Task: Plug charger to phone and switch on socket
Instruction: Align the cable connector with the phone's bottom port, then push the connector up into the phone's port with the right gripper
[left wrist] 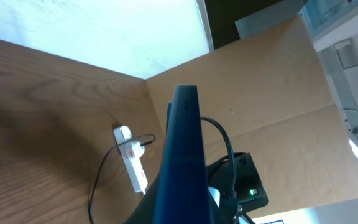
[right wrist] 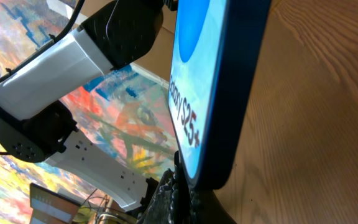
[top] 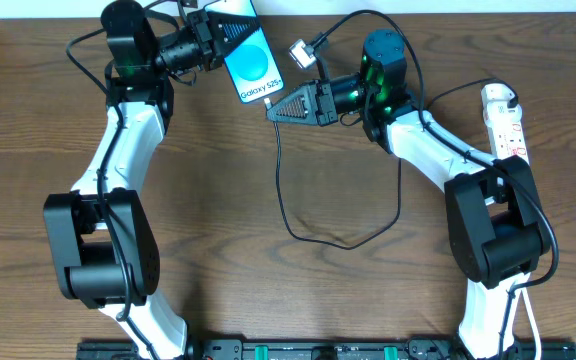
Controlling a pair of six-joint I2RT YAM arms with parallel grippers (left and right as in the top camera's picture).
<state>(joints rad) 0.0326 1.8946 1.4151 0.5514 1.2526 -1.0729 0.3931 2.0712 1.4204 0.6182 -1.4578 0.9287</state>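
My left gripper (top: 226, 42) is shut on the phone (top: 251, 62) and holds it tilted above the back of the table, its blue screen showing. In the left wrist view the phone (left wrist: 183, 149) is seen edge-on. My right gripper (top: 276, 108) is shut on the plug end of the charger, right at the phone's (right wrist: 207, 81) lower edge. The plug tip sticks out past the fingers (right wrist: 188, 198). The thin black charger cable (top: 282, 190) loops over the table towards the white socket (top: 506, 125) at the far right, which also shows in the left wrist view (left wrist: 133, 165).
A thicker black robot cable with a silver wrist camera arches over the right arm. The wooden table (top: 298, 300) ends at a white wall at the back. A brown board (left wrist: 272, 93) stands behind the right arm.
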